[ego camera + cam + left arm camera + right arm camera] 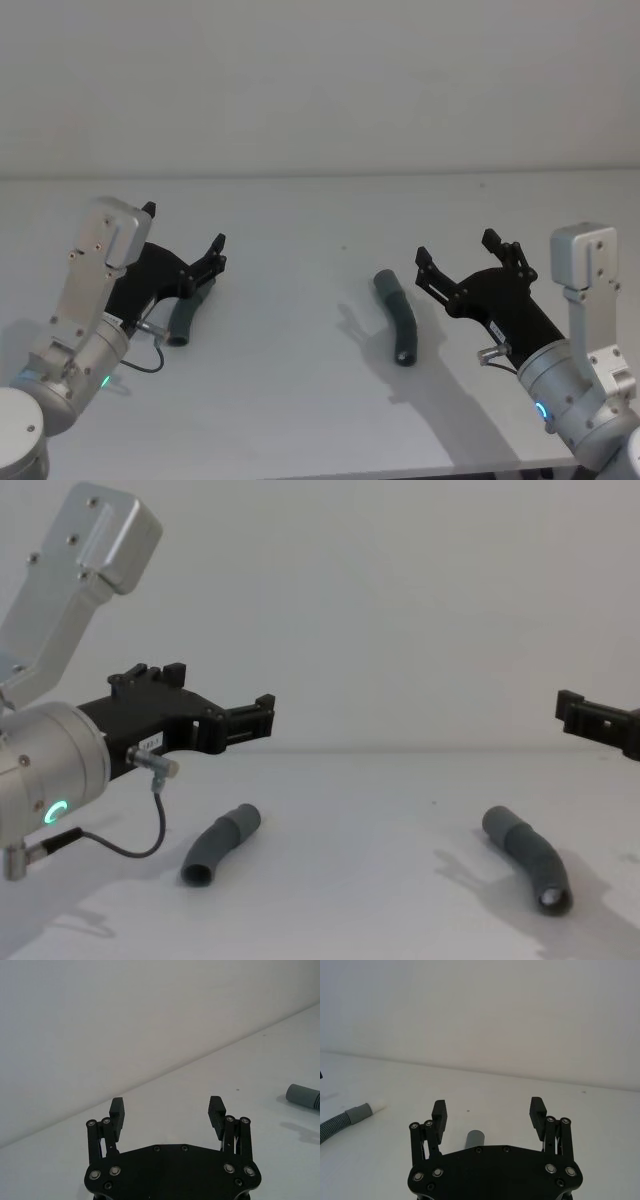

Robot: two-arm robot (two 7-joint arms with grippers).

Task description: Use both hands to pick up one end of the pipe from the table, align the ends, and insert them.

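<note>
Spotter: Your left gripper point(183, 228) hangs above the table point(300, 420), jaws spread wide with nothing between them. The left pipe piece point(185, 320) lies flat just below it, long axis running roughly away from the robot's body, so you go almost straight down.

Checker: Same on the other side. Your right gripper point(456, 247) is also wide open and empty, raised off the table. The right pipe piece point(397, 315) lies inboard of it, between the 2 grippers but much nearer the right one, and not touching it.

Spotter: Mind its axis. That curved piece also runs near-to-far, with a dark open mouth point(405, 357) at the end closest to the robot. Your right jaws point away and to the left, so it lies roughly along your approach, which I judge suits a grasp around its body.

Checker: The 2 pieces sit well apart, and neither end faces the other. The white tip point(379, 1105) on the left pipe piece shows from the right wrist camera. From the head camera its far end hides behind the left gripper, so I can't tell you which end carries it.

Spotter: Each arm takes its own piece, then: left down, right inward and down. Turn the ends toward each other only once both are lifted.
</note>
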